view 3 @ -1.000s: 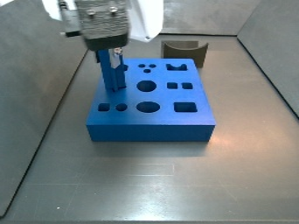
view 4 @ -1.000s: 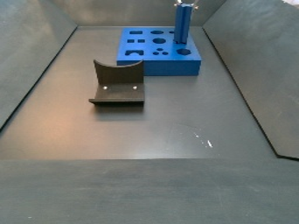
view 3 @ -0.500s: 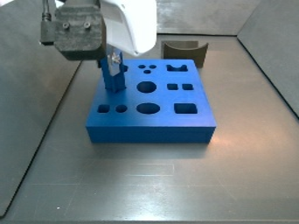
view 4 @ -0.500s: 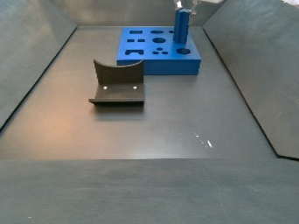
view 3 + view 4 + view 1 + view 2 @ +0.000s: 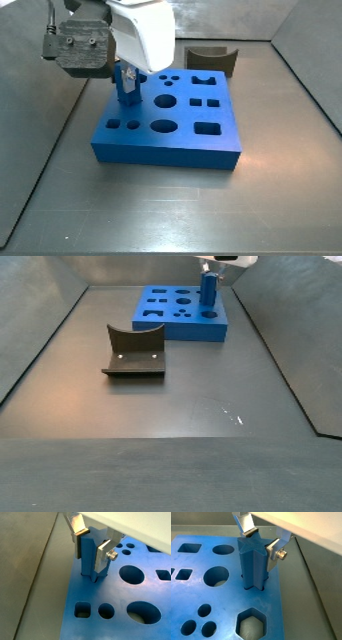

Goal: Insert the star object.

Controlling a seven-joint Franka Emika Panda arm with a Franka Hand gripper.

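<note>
While the star object (image 5: 254, 564) stands upright with its lower end sunk in a star-shaped hole of the blue block (image 5: 211, 599), most of its length is above the block's top face. Its hole sits near one edge of the block (image 5: 167, 130), on the side nearest the bench's left wall in a side view. Other holes (round, square, hexagonal, small paired ones) look unfilled in both wrist views. Gripper (image 5: 92, 543) is at the peg's upper part, silver fingers (image 5: 105, 554) flanking the star object (image 5: 87, 557); whether the pads press it or just stand beside it, can't tell. In a side view the gripper (image 5: 127, 72) body hides the peg's top; only a short blue stretch of the star object (image 5: 126, 91) shows. Peg (image 5: 209, 292) stands on the block (image 5: 181, 315) at the far end of the bench, gripper (image 5: 214, 265) mostly cut off by the frame edge. Dark grey curved piece (image 5: 134, 352) lies well apart, mid-bench; in full view there.
</note>
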